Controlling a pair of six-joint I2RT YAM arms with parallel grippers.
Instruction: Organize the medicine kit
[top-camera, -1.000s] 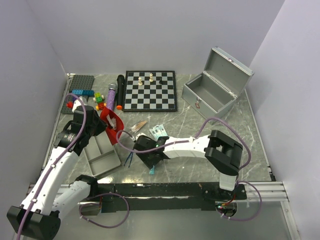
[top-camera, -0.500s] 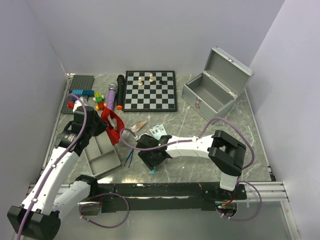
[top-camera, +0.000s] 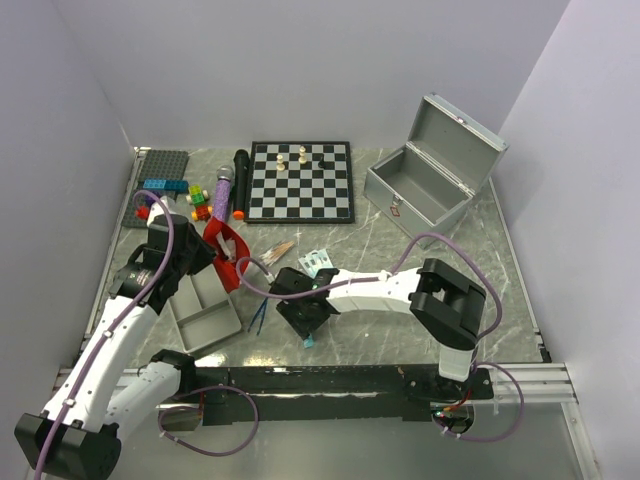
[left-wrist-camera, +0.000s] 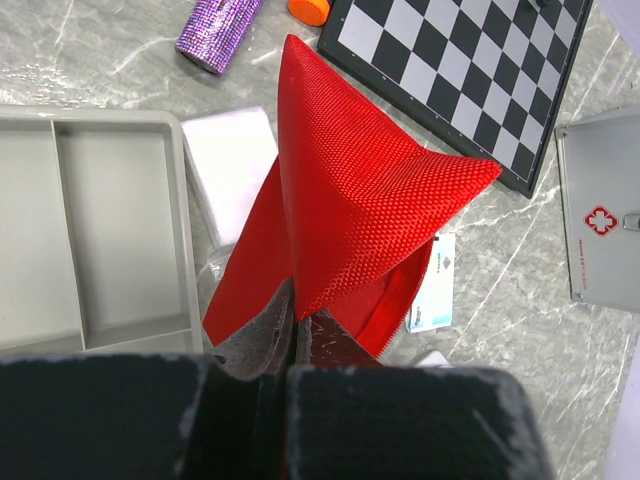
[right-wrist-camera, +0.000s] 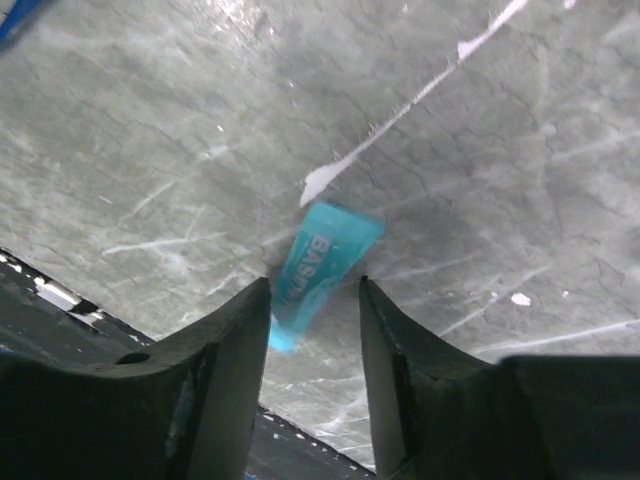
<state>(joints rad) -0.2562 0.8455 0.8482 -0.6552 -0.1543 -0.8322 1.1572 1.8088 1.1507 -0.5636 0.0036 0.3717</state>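
left gripper (left-wrist-camera: 297, 322) pinches red mesh cloth (left-wrist-camera: 350, 190) by a corner, beside grey tray (left-wrist-camera: 120, 230); limp, light | right gripper (right-wrist-camera: 312, 300) fingers spread astride teal sachet (right-wrist-camera: 322, 262), flat on table (right-wrist-camera: 500, 150) near front edge | sachet likely thin, slick: pinch low across its narrow width

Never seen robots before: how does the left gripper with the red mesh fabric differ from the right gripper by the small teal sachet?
The left gripper is shut, pinching the red mesh fabric; the right gripper is open, straddling the small teal sachet. The left gripper's fabric is bunched and folded; the right gripper's sachet lies on the grey marble table. The left is tilted; the right points nearly straight downward.
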